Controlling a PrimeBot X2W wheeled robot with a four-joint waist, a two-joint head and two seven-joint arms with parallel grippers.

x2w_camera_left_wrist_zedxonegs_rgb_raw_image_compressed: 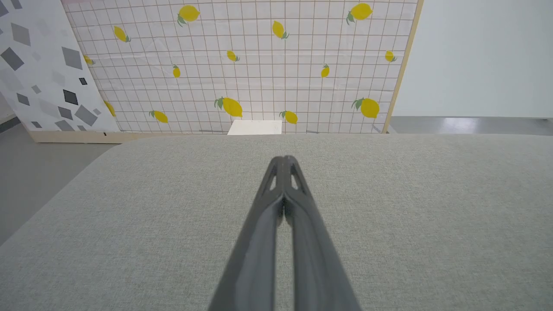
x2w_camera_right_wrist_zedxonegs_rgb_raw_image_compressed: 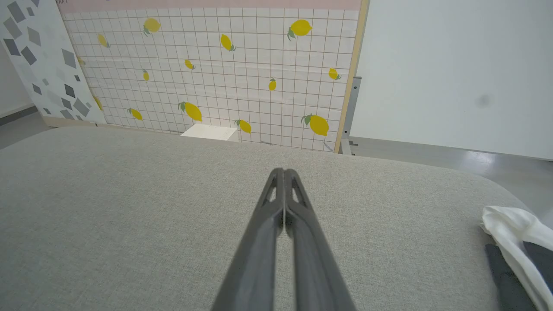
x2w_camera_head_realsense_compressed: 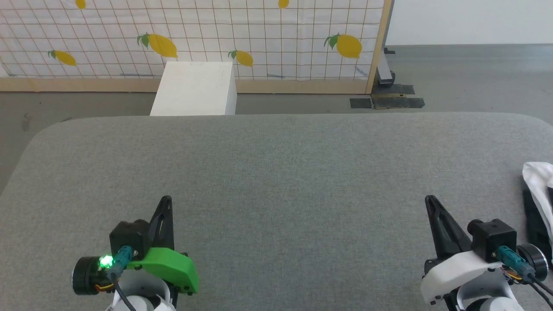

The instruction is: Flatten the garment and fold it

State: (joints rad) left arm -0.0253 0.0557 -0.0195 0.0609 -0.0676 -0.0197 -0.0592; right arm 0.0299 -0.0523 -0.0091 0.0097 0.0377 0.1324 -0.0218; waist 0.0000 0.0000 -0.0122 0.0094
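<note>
The garment (x2w_camera_head_realsense_compressed: 538, 190) lies bunched at the far right edge of the grey table (x2w_camera_head_realsense_compressed: 285, 172), white cloth with a black strip beside it, mostly cut off by the frame. The right wrist view catches it low on the right as the garment (x2w_camera_right_wrist_zedxonegs_rgb_raw_image_compressed: 518, 242), white over dark. My right gripper (x2w_camera_head_realsense_compressed: 429, 199) rests near the table's front right, shut and empty, a short way left of the cloth. My left gripper (x2w_camera_head_realsense_compressed: 166, 199) sits at the front left, shut with nothing in it. Both pairs of fingers (x2w_camera_left_wrist_zedxonegs_rgb_raw_image_compressed: 284, 160) (x2w_camera_right_wrist_zedxonegs_rgb_raw_image_compressed: 284, 171) meet at the tips.
A white box (x2w_camera_head_realsense_compressed: 196, 88) stands on the floor beyond the table's far edge. Behind it runs a lemon-print grid screen (x2w_camera_head_realsense_compressed: 194, 39) on a wooden frame. A metal stand base (x2w_camera_head_realsense_compressed: 386, 97) sits on the floor at back right.
</note>
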